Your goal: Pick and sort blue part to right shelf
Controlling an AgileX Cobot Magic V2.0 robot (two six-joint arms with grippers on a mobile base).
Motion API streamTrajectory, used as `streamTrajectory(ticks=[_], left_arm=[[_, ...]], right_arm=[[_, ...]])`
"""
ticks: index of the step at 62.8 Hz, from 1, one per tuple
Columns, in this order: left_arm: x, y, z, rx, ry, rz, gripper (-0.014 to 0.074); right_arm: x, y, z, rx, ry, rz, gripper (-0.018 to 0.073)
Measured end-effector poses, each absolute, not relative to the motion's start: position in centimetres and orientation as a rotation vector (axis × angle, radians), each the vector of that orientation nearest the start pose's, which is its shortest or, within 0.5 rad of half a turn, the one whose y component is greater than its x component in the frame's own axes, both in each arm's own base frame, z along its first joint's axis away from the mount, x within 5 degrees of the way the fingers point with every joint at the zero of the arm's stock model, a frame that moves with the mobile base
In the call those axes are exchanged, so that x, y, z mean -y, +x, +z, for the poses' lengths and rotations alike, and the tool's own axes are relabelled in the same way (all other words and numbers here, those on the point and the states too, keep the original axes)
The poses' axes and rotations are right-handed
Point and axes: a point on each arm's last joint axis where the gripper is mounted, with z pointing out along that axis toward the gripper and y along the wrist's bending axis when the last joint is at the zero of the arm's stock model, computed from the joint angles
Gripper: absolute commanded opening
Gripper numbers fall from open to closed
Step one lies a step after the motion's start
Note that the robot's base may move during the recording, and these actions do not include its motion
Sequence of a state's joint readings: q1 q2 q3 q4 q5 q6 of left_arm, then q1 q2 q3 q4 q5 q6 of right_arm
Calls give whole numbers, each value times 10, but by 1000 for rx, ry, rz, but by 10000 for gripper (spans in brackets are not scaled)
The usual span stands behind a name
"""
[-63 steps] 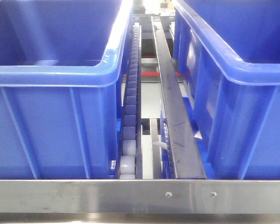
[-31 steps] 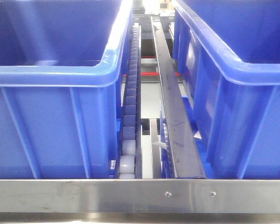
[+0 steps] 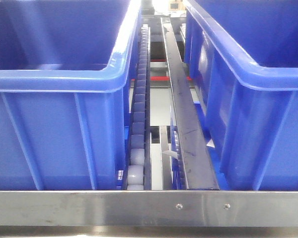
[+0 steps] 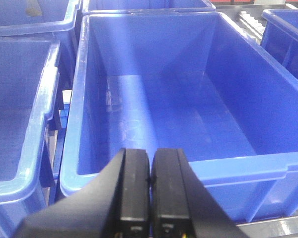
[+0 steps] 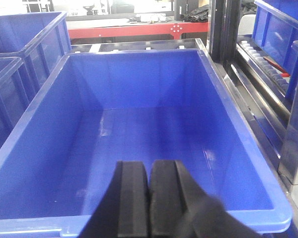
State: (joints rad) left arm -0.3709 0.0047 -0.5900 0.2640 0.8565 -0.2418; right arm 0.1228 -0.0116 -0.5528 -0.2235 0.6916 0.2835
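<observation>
The blue part is out of view in every frame. The shelf shows in the front view as a steel front rail (image 3: 149, 208) with two screws, a white roller track (image 3: 137, 124) and two large blue bins, one at the left (image 3: 54, 79) and one at the right (image 3: 258, 69). My left gripper (image 4: 150, 161) is shut and empty, held above the near rim of an empty blue bin (image 4: 174, 114). My right gripper (image 5: 149, 171) is shut and empty above the near end of another empty blue bin (image 5: 134, 134).
A dark steel divider rail (image 3: 186, 124) runs between the two bins. More blue bins stand to the left of the left gripper's bin (image 4: 20, 114) and behind it. A steel frame and roller track (image 5: 258, 79) run along the right of the right gripper's bin.
</observation>
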Motion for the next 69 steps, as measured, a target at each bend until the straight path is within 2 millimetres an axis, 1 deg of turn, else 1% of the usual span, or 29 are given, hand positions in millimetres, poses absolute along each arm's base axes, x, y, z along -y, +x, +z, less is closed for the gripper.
streamTrajectory(ticks=[11, 21, 29, 33, 40, 46, 57, 65, 69], left_arm=[[-21, -4, 320, -1736, 119, -148, 125], [-16, 1, 309, -1782, 108, -164, 125], [-8, 4, 306, -1727, 35, -170, 125], [-4, 9, 301, -1692, 15, -153, 125], [2, 23, 282, -1661, -29, -146, 125], [3, 36, 260, -1639, -52, -153, 125], [3, 50, 223, -1622, -50, -138, 125], [3, 56, 204, -1596, -36, -120, 125], [3, 56, 204, -1565, -36, -120, 125]], right_arm=[[14, -5, 325, -1595, 100, 68, 43], [14, -5, 325, -1595, 100, 68, 43], [14, -5, 325, -1595, 100, 68, 43], [14, -5, 325, -1595, 100, 68, 43], [14, -5, 325, -1595, 100, 68, 43], [14, -5, 325, -1595, 100, 68, 43], [14, -5, 325, -1595, 100, 68, 43], [14, -5, 325, -1595, 100, 68, 43], [14, -5, 325, -1595, 100, 68, 43]])
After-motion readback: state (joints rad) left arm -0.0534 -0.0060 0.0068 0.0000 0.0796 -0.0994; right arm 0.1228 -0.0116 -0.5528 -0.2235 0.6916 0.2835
